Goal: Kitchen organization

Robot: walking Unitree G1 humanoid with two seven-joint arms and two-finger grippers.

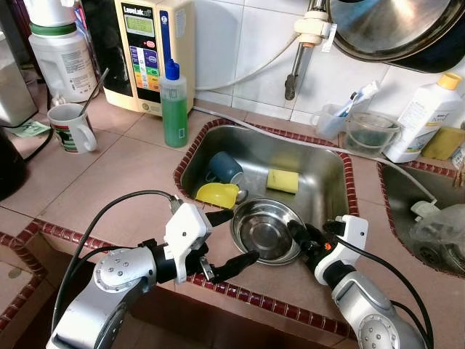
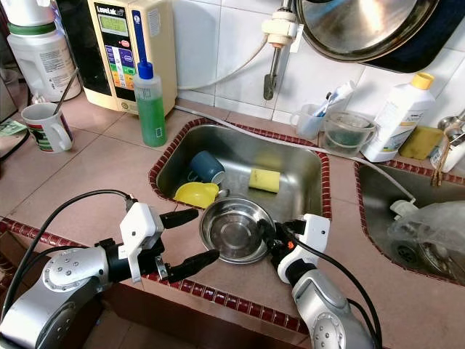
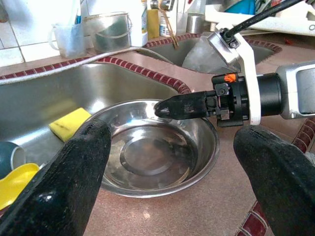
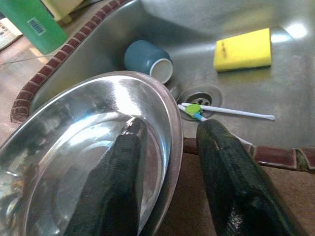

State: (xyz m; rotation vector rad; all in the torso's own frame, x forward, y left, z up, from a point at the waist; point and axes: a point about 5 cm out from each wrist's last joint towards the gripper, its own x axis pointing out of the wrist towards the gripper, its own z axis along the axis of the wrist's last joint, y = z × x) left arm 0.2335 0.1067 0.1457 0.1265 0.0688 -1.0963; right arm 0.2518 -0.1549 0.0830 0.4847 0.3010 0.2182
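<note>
A: Where is the steel bowl (image 1: 265,231) sitting?

B: It is resting on the front ledge of the sink (image 1: 320,161), half overhanging the basin, at about 6 o'clock of the sink.

A: And the right gripper (image 1: 299,236)?

B: It is open astride the bowl's rim at the bowl's 3 o'clock, 1 finger (image 4: 115,182) lying inside the bowl and the other outside it.

A: The left gripper (image 1: 231,238)?

B: It is hovering at the bowl's 9 o'clock with its 2 fingers spread wide, gripping nothing.

A: What is lying in the basin?

B: A yellow sponge (image 1: 282,180) at the bowl's 12 o'clock, a blue cup (image 1: 224,168) on its side at 11 o'clock, and a yellow scoop-like item (image 1: 217,194) at 10 o'clock. A toothbrush (image 4: 221,111) is lying by the drain (image 4: 199,96).

A: On the counter?

B: A green bottle (image 1: 174,104) is standing at the sink's 10 o'clock corner, and a mug (image 1: 71,127) is sitting well apart to its left.
</note>
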